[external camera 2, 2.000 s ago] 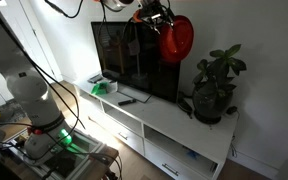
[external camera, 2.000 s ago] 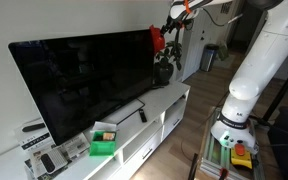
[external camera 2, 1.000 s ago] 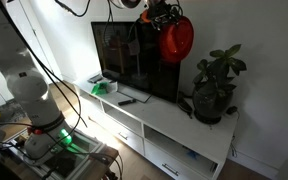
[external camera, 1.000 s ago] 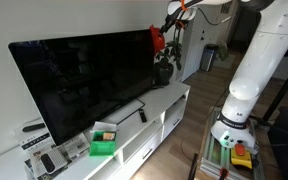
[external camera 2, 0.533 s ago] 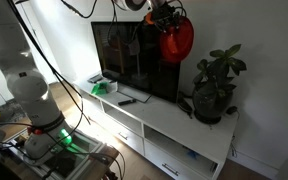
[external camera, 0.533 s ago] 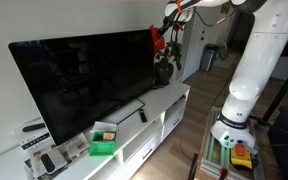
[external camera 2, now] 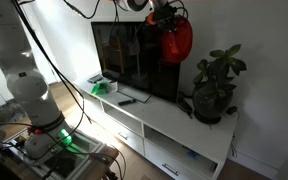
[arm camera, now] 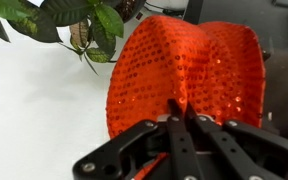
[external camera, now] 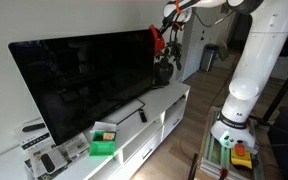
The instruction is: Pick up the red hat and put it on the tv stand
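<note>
The red hat [external camera 2: 176, 42] is a bright sequinned cap hanging high in the air by the upper corner of the black TV [external camera 2: 124, 60], well above the tv stand [external camera 2: 164, 115]. My gripper [arm camera: 181, 108] is shut on the hat [arm camera: 184, 70], its two black fingers pinching a fold of the red fabric. In an exterior view the hat [external camera: 156, 40] hangs just below the gripper [external camera: 168, 18], and the long white tv stand [external camera: 156, 104] lies underneath.
A dark potted plant [external camera 2: 214, 92] stands on the stand's end, just below and beside the hat; its leaves [arm camera: 74, 20] show in the wrist view. A green box [external camera: 104, 142] and a remote [external camera: 141, 115] lie on the stand in front of the TV [external camera: 84, 80].
The jaws have closed onto the hat's fabric. The hat has stayed at about the same height beside the TV's corner, looking slightly narrower now.
</note>
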{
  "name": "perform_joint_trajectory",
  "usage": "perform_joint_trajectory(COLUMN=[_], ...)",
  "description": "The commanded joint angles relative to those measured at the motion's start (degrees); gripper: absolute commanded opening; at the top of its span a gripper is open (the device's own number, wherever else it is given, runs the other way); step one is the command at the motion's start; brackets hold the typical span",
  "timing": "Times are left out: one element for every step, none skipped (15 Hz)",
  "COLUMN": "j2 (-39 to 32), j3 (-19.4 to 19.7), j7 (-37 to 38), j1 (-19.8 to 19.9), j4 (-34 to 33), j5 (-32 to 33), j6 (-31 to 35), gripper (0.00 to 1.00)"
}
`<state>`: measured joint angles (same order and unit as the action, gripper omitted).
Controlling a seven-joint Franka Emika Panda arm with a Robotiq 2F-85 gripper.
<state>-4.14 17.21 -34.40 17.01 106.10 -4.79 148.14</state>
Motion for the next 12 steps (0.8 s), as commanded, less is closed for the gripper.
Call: perform_joint_trajectory(j2=[0.14,0.44,0.91,1.40,2.03,2.59,3.31,4.03,4.84,5.68,6.52,7.61], j3=[-0.46,-0.26,0.05,0.24,0.48,0.70,1.00,1.39,1.59,1.81,1.90,1.96], j7=[0.19,1.10,2.65,3.58,4.66,5.85,7.05,8.49,9.38,10.65,11.46,12.03], j1=[1.06,1.07,1.09,1.17,1.28,1.41,1.53,1.61,1.68,1.75,1.82,1.87], j4=[-1.11,-1.02,-0.90,-0.72,-0.46,-0.27,0.03,0.35,0.71,1.27,1.73,2.51], j5=[-0.09,0.99,2.37,3.10,3.91,5.09,6.73,9.12,10.66,12.73,14.19,15.95], j6=[0.80,1.25,1.80,2.41,2.86,3.10,2.47,1.94,1.17,0.72,0.03,-0.49], gripper=[0.02,0.02,0.01,0.01,0.01,0.01,0.01,0.01,0.01,0.01,0.01,0.01])
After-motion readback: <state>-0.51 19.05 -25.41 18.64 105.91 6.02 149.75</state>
